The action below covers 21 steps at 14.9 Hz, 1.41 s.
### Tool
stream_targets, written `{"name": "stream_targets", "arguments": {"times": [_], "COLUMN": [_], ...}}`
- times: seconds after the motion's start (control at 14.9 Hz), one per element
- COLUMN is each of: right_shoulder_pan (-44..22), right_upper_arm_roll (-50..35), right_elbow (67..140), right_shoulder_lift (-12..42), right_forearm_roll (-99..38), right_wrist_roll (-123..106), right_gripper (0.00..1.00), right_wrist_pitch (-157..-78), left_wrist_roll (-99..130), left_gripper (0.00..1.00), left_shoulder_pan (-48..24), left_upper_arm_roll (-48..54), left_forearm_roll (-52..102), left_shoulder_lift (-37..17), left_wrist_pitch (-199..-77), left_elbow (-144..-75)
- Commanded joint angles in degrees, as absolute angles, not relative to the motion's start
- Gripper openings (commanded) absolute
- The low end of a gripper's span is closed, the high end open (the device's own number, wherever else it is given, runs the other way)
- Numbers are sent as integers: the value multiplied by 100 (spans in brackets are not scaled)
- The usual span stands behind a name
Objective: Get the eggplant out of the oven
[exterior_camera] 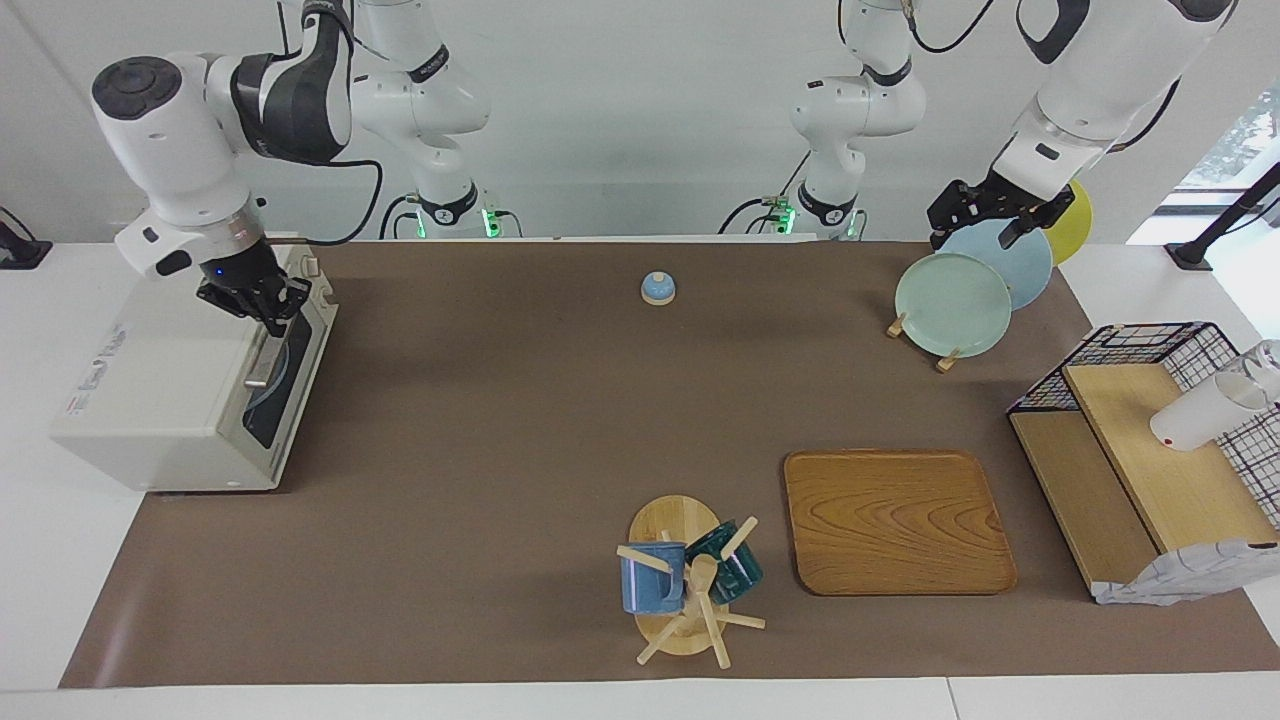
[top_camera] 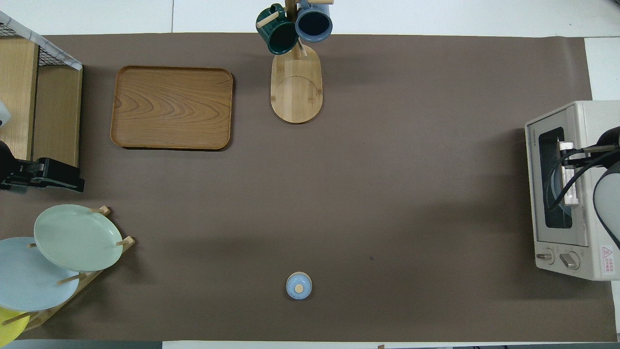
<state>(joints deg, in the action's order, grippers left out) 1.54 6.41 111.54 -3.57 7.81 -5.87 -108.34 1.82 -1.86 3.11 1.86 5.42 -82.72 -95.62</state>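
Observation:
The off-white oven [exterior_camera: 160, 390] stands at the right arm's end of the table, and it also shows in the overhead view [top_camera: 581, 194]. Its dark glass door [exterior_camera: 285, 385] is up and closed. My right gripper [exterior_camera: 262, 312] is at the upper end of the silver bar handle [exterior_camera: 262, 368], right against the door; in the overhead view the gripper [top_camera: 567, 157] lies over the handle [top_camera: 571, 189]. The eggplant is hidden; only a pale curved rim shows through the glass. My left gripper [exterior_camera: 985, 222] waits in the air beside the plate rack.
A plate rack [exterior_camera: 945, 345] holds green, blue and yellow plates near the left arm. A wooden tray [exterior_camera: 895, 520], a mug tree [exterior_camera: 685, 580] with two mugs, a small blue bell [exterior_camera: 657, 288] and a wire-and-wood shelf [exterior_camera: 1140, 470] stand on the brown mat.

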Motion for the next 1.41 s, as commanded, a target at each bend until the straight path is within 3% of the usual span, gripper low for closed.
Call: {"name": "stream_targets", "arguments": {"times": [0.0, 1.08, 1.34], "right_shoulder_pan": [272, 246, -43], "right_upper_arm_roll": [624, 572, 545], "right_elbow": [11548, 12164, 12497], "right_shoulder_lift": [-483, -475, -264], "right_forearm_roll": [1045, 440, 176], "right_wrist_roll": [-492, -457, -466], "right_gripper": [0, 0, 0], "right_wrist_pitch": [-11144, -11452, -12109], "left_wrist_roll": [202, 202, 202], "left_gripper": [100, 100, 100], "left_shoulder_pan": [-132, -132, -132], "left_upper_arm_roll": [325, 325, 325], "left_forearm_roll": [193, 193, 193], "left_shoulder_lift": [615, 615, 615], "left_wrist_pitch": [-8253, -8253, -8253], "left_elbow": [-9580, -9580, -9580]}}
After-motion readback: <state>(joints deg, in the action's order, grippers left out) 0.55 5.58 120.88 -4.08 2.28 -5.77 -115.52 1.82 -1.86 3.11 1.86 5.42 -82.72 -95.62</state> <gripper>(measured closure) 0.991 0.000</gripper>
